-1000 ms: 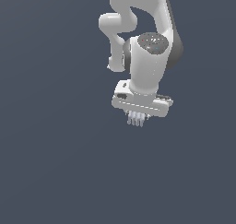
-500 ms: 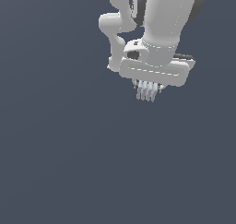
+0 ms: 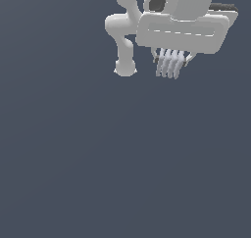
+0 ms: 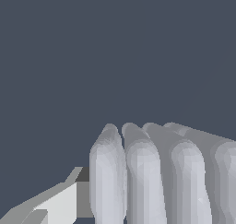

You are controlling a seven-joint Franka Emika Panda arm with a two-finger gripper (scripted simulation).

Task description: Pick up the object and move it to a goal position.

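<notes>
The object (image 3: 169,63) is a small pale grey-lavender ribbed block with several parallel fins. It hangs below the white hand of my arm, high in the exterior view and toward its right. My gripper (image 3: 170,60) is shut on it and holds it well above the dark floor. The fingers are mostly hidden behind the hand and the block. In the wrist view the block's fins (image 4: 156,172) fill the near part of the picture, and one white finger (image 4: 55,204) presses against the block's side.
The flat dark grey-blue floor (image 3: 98,173) fills the exterior view. The white arm's links (image 3: 125,31) rise out of the frame. No goal marker shows.
The gripper has carried the object upward and toward the exterior view's right. The hand looks larger, so it is closer to the camera.
</notes>
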